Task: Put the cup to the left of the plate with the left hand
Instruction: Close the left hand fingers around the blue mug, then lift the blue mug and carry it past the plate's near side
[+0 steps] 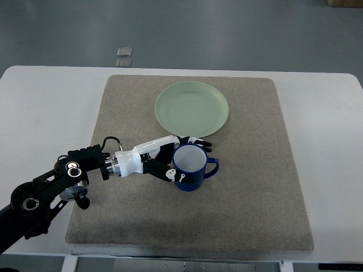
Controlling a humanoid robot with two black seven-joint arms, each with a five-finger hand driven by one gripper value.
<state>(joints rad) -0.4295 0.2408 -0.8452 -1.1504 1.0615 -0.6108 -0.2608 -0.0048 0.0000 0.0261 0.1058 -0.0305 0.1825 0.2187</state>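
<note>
A white table (45, 96) is seen against a grey floor, covered in its middle by a beige mat (249, 187). A pale green plate (193, 109) is set on the far part of the mat. Just in front of the plate, a blue cup (191, 170) stands upright, its handle turned to the right. The left hand (164, 158) is wrapped around the cup's left side, fingers closed on it; whether the cup is lifted off the mat cannot be told.
</note>
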